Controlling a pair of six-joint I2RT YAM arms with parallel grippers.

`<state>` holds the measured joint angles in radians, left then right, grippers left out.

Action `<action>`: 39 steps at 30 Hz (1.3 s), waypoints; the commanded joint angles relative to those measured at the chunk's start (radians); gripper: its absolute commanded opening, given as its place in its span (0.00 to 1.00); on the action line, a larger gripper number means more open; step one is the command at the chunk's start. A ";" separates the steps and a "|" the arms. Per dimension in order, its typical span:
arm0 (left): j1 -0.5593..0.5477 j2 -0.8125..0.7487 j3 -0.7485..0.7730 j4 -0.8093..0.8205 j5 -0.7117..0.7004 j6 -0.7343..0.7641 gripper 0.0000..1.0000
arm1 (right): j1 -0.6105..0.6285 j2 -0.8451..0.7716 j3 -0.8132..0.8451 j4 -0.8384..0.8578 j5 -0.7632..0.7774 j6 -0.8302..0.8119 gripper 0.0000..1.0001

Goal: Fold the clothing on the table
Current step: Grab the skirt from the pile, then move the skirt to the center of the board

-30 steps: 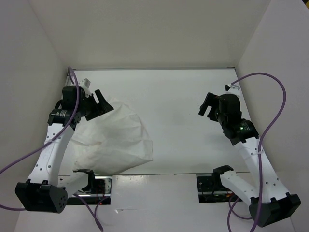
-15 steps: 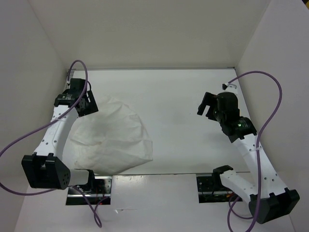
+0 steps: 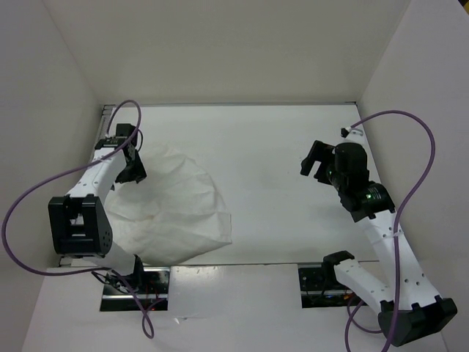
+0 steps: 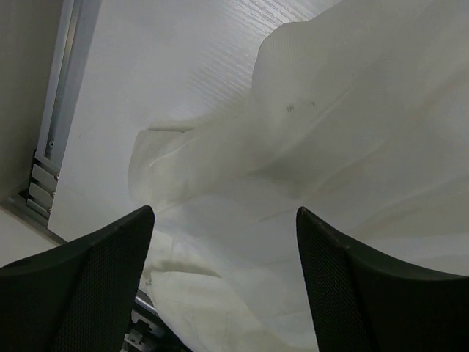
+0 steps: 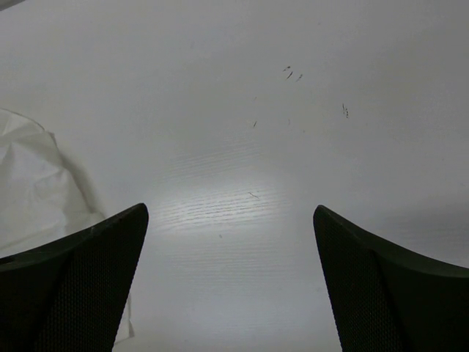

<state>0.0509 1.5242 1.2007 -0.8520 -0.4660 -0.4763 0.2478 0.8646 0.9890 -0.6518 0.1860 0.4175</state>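
In the top external view, the soft, wrinkly white garment of thin fabric [image 3: 179, 209] is seen lying loosely spread out on the left half of the flat matte white bench [image 3: 278, 139], with its near edge reaching the bench's front edge. The left arm's black two-finger tool [image 3: 132, 171] is held over the garment's far left edge, probably so that an edge or corner can be picked up for a first fold; from above it cannot be told whether the fabric is touched. The right arm's black two-finger tool [image 3: 314, 163] is held over bare bench on the right side, well apart from the garment and apparently kept out of the way. In the left wrist view, the left tool's fingers [image 4: 88, 286] are shown spread wide apart with nothing clamped between them. Rumpled folds of the garment are seen below, with a strip of bare bench and the thin metal edge rail [image 4: 57, 110] at the left, and the garment is judged not yet gripped. In the right wrist view, the right tool's fingers [image 5: 73, 279] are likewise shown wide apart and empty over bare bench, and only a crumpled edge of the garment is caught at the left border. No neat fold is made out, so the folding is judged to be near its start.
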 commanded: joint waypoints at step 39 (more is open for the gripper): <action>-0.401 0.226 1.060 0.318 1.356 -0.117 0.00 | -0.008 -0.093 0.025 -0.003 0.082 0.087 0.98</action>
<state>-0.3557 1.7531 2.0884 -0.6418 0.7464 -0.5117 0.2478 0.8158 0.9890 -0.6529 0.2329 0.4656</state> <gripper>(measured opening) 0.003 0.977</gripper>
